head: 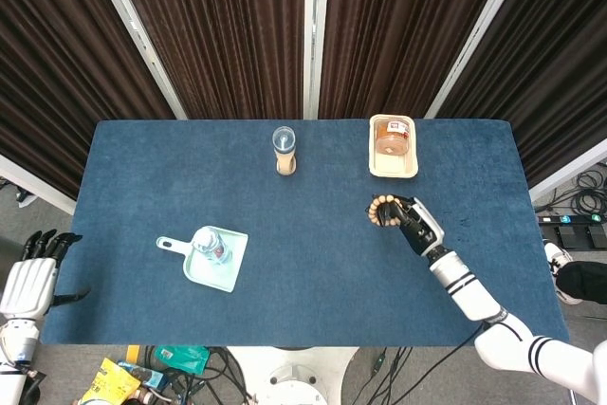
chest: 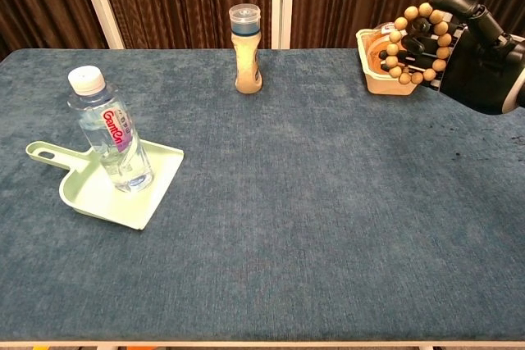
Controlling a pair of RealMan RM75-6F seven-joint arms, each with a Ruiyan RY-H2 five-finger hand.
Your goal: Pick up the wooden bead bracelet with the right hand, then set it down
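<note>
Fingers of the right hand (chest: 472, 51) curl through the wooden bead bracelet (chest: 418, 43), holding it above the blue table (head: 313, 253) at the right, near the cream tray (head: 393, 147) with its round container, which the beads partly hide in the chest view. That view cuts the hand off at the right edge. Off the table's near left corner, the left hand (head: 30, 277) holds nothing, fingers loosely apart. A spice jar (head: 285, 150) stands at the far middle; a water bottle (chest: 109, 131) sits in a pale green dustpan (chest: 115, 194) at the near left.
</note>
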